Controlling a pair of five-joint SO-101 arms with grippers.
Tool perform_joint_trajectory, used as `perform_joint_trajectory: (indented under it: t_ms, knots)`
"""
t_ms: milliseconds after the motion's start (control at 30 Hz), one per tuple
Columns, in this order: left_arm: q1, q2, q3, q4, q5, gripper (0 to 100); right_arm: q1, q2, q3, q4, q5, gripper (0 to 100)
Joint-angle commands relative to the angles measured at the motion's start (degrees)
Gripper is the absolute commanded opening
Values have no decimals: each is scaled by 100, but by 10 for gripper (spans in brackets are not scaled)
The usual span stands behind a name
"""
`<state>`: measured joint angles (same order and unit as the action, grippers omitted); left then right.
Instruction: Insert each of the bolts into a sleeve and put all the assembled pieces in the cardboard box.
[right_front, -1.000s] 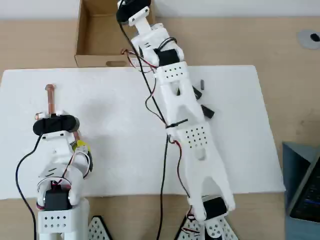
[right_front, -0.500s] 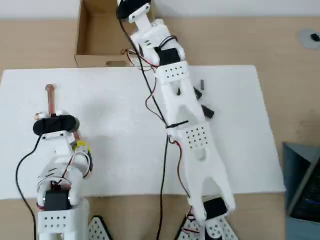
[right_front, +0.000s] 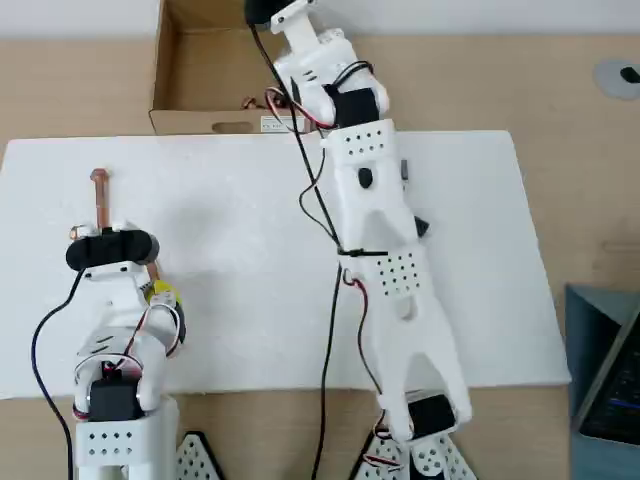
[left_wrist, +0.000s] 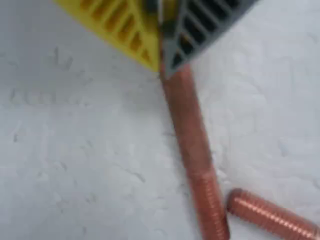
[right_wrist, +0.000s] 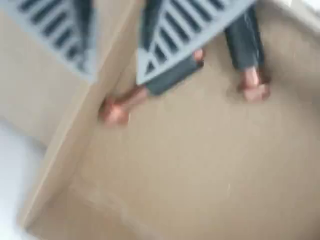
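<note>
My left gripper (left_wrist: 161, 62), with one yellow and one grey finger, is shut on a copper bolt (left_wrist: 187, 135) that lies on the white foam mat (right_front: 230, 260). A second bolt (left_wrist: 272, 218) lies close beside its tip. From above, the held bolt (right_front: 98, 192) pokes out past the left arm (right_front: 120, 330). My right gripper (right_wrist: 115, 45) hangs open inside the cardboard box (right_front: 157, 70). Two bolts in dark sleeves rest on the box floor: one (right_wrist: 150, 92) against the wall under a grey finger (right_wrist: 185, 30), one (right_wrist: 248, 60) farther along.
The right arm (right_front: 370, 200) stretches across the middle of the mat to the box at the back. Dark sleeves (right_front: 405, 170) (right_front: 421, 228) lie on the mat partly under that arm. A dark device (right_front: 605, 380) sits at the right edge.
The right arm has swung a little to the right and reached farther over the box. The left arm and its bolt have stayed put.
</note>
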<state>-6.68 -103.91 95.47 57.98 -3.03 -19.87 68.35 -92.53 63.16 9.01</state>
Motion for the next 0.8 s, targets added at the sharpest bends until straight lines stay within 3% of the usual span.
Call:
perform_joint_trajectory:
  t_ms: [0, 667, 767]
  knots:
    - [-44, -40, -26, -44, 18, 3, 163, -743, -277, 501, 26, 9]
    - [-44, -40, -26, -44, 18, 3, 163, -2431, -295, 3895, 26, 9]
    - [-44, -40, -26, -44, 18, 3, 286, -2580, -277, 3930, 26, 9]
